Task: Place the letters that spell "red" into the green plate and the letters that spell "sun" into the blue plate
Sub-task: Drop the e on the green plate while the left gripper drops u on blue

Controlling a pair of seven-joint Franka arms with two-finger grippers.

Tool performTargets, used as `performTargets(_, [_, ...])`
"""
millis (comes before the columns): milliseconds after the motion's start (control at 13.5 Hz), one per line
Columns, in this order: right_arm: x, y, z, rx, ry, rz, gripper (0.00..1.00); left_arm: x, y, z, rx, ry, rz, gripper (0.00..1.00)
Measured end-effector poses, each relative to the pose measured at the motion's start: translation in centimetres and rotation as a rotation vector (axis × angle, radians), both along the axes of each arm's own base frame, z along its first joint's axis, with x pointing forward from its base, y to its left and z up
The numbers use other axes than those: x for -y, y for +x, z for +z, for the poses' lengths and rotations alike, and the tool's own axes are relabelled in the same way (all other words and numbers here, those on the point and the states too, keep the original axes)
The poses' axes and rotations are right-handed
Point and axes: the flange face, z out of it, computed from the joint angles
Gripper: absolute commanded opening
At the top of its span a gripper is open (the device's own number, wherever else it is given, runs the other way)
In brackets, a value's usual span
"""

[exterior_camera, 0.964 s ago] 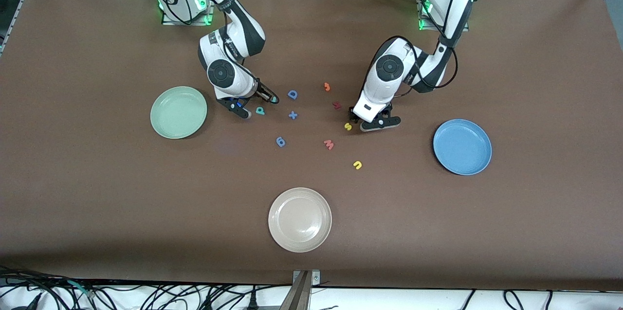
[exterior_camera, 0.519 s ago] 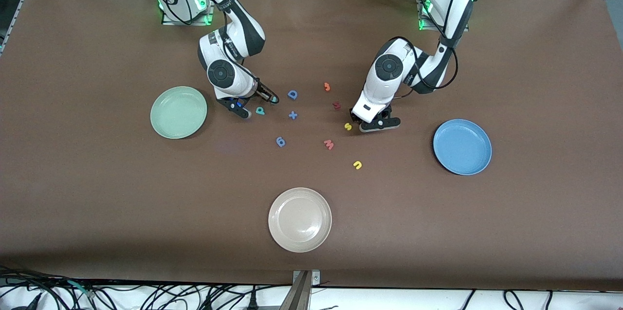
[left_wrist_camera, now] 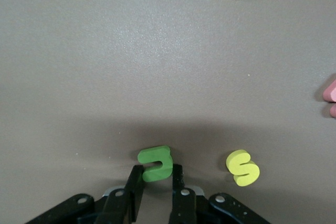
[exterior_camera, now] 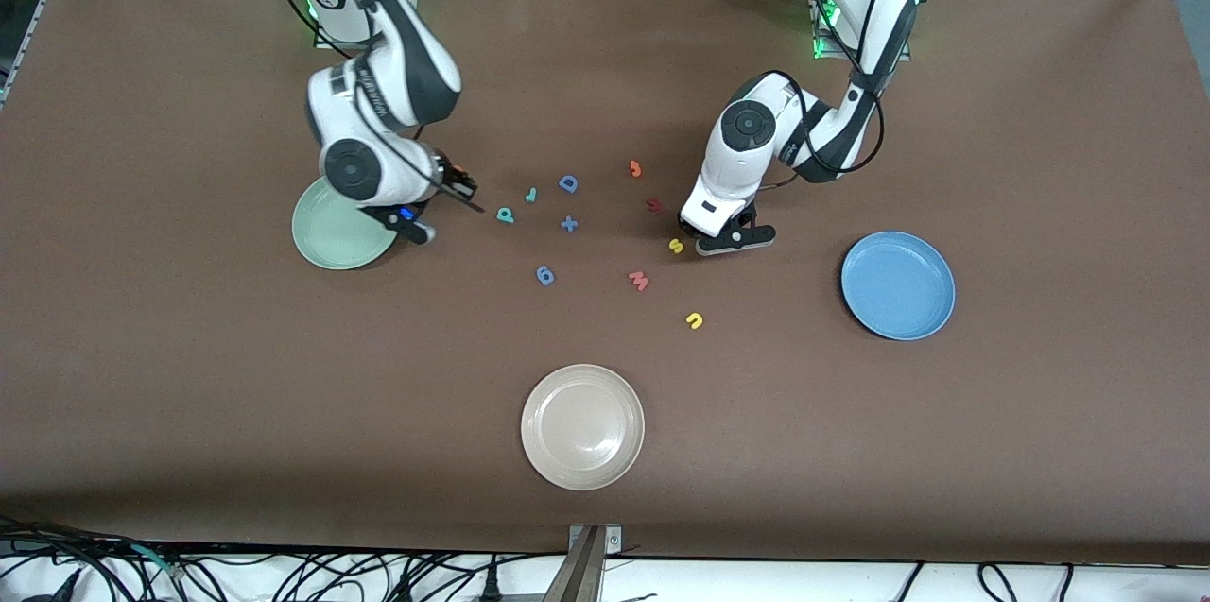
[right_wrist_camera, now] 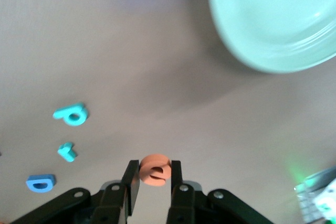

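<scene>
Right pincer (right_wrist_camera: 153, 182) grips orange "e" (right_wrist_camera: 155, 170), up in air over counter (exterior_camera: 189, 375) just beside green plate (exterior_camera: 326, 238). Teal "p" (exterior_camera: 506, 215) and thin teal "r" (exterior_camera: 530, 196) on counter, toward centre from it. Left pincer (left_wrist_camera: 156, 190) down at counter, clamped on dark green "n" (left_wrist_camera: 156, 163); yellow "s" (left_wrist_camera: 242, 167) just beside. Yellow "u" (exterior_camera: 695, 320) nearer front camera, between "s" and white plate (exterior_camera: 898, 285).

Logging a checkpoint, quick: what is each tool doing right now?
Left tool: closed on the dark green letter, down at the table.
Right tool: closed on the orange "e", in the air beside the green plate.
</scene>
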Motion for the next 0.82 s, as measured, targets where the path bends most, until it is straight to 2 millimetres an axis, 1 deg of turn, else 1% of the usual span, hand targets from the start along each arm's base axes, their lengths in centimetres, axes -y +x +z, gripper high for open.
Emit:
performTargets(74, [2.4, 0.9, 0.3, -0.001, 0.013, 0.019, 0.20, 0.0, 0.0, 0.0, -0.001, 0.001, 0.001, 0.23])
performTargets(222, [8.1, 2.6, 0.4, -0.001, 0.043, 0.054, 0.20, 0.0, 0.1, 0.0, -0.002, 0.002, 0.002, 0.22])
performTargets(297, [10.6, 3.1, 0.3, 0.001, 0.054, 0.064, 0.20, 0.1, 0.1, 0.0, -0.004, 0.004, 0.003, 0.22])
performTargets(371, [12.6, 3.4, 0.2, 0.001, 0.050, 0.077, 0.20, 0.1, 0.3, 0.1, -0.013, 0.012, 0.005, 0.22])
performTargets(445, [14.0, 3.5, -0.2, -0.003, 0.026, 0.095, 0.20, 0.0, 1.2, 0.3, -0.022, 0.027, 0.015, 0.22])
performTargets(519, [14.8, 3.5, -0.7, -0.014, 0.001, 0.114, 0.20, -0.3, 2.5, 0.8, -0.032, 0.045, 0.031, 0.22])
performTargets(667, [15.8, 3.1, -2.5, -0.047, -0.016, 0.143, 0.20, -1.4, 5.6, 2.9, -0.048, 0.071, 0.061, 0.22])
performTargets(742, [16.5, 2.9, -3.3, -0.064, -0.017, 0.152, 0.20, -2.2, 7.0, 3.9, -0.057, 0.081, 0.071, 0.22])
performTargets(816, [17.1, 2.8, -4.1, -0.077, -0.018, 0.157, 0.20, -3.5, 8.4, 4.7, -0.070, 0.090, 0.077, 0.22])
